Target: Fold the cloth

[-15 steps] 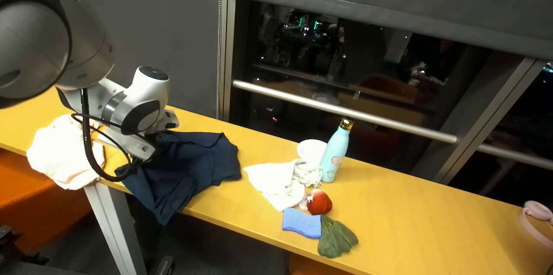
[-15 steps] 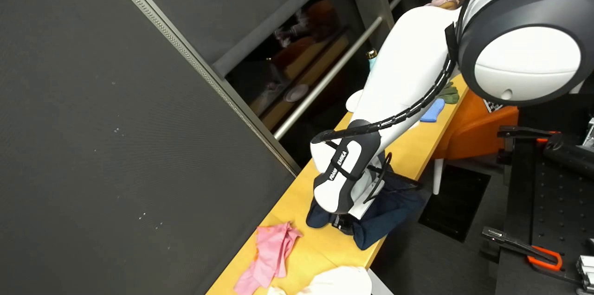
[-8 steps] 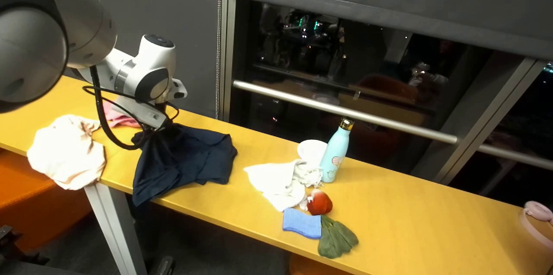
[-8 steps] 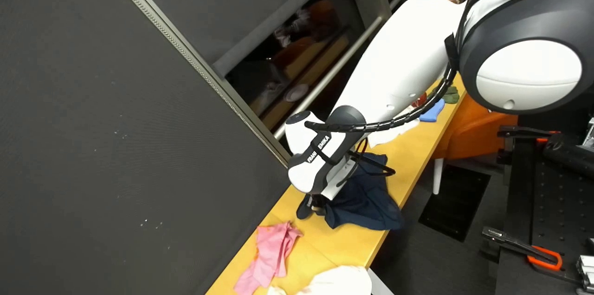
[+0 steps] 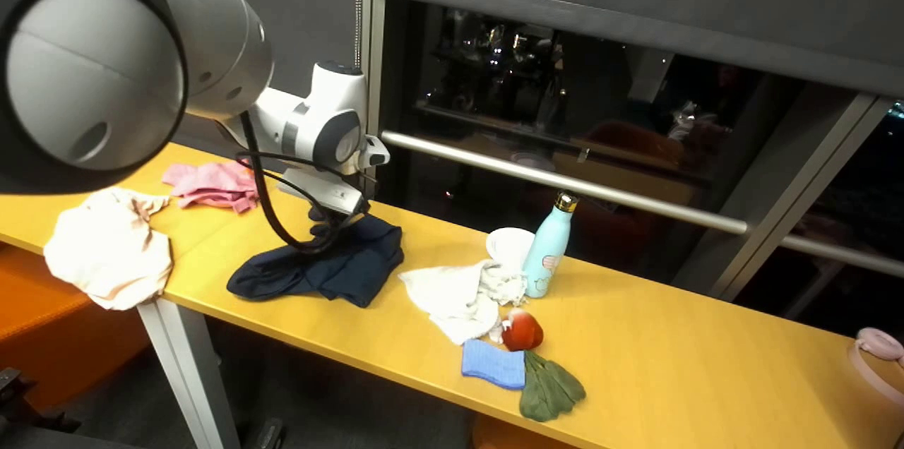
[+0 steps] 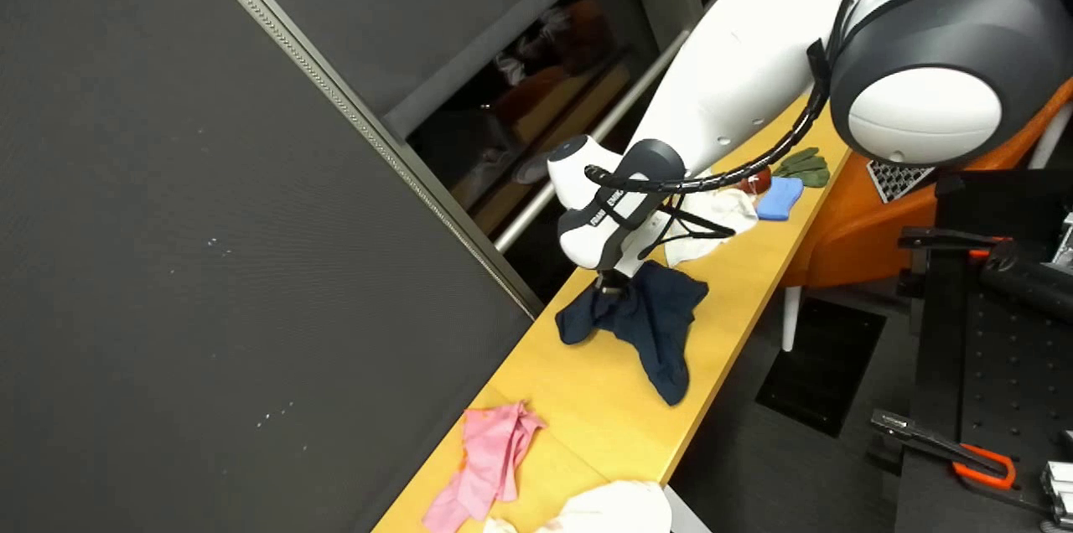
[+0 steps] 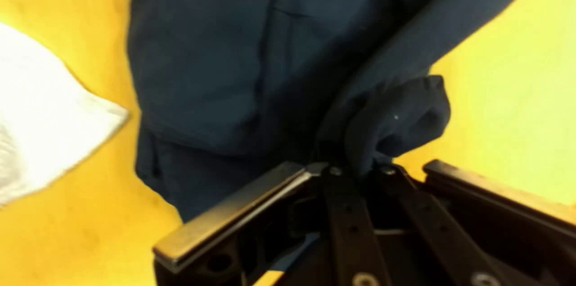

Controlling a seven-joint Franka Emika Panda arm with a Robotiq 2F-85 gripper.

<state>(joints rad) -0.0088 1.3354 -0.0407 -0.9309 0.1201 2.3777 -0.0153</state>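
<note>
The navy-blue cloth [image 5: 353,269] lies rumpled on the yellow table, with folds and a trailing end toward the table's front edge. It also shows in an exterior view [image 6: 658,319] and fills much of the wrist view [image 7: 211,65]. My gripper [image 7: 360,171] is shut on a bunched fold of it; a tuft sticks up between the fingertips. In an exterior view the gripper [image 6: 612,283] is low over the cloth's back part, near the window side. In an exterior view the gripper's tips are largely hidden by the cable and dark fabric.
A white cloth [image 5: 452,297] lies beside the navy cloth, before a white bowl [image 5: 505,244] and a light-blue bottle [image 5: 549,251]. A red object [image 5: 522,330], blue sponge [image 5: 493,364] and green leaf-like piece [image 5: 549,389] are close by. Pink [image 5: 215,186] and cream-white [image 5: 106,251] cloths lie opposite.
My gripper has lifted and moved along the table toward the white cloth, pulling the navy cloth with it. The part that hung over the front edge now lies on the table.
</note>
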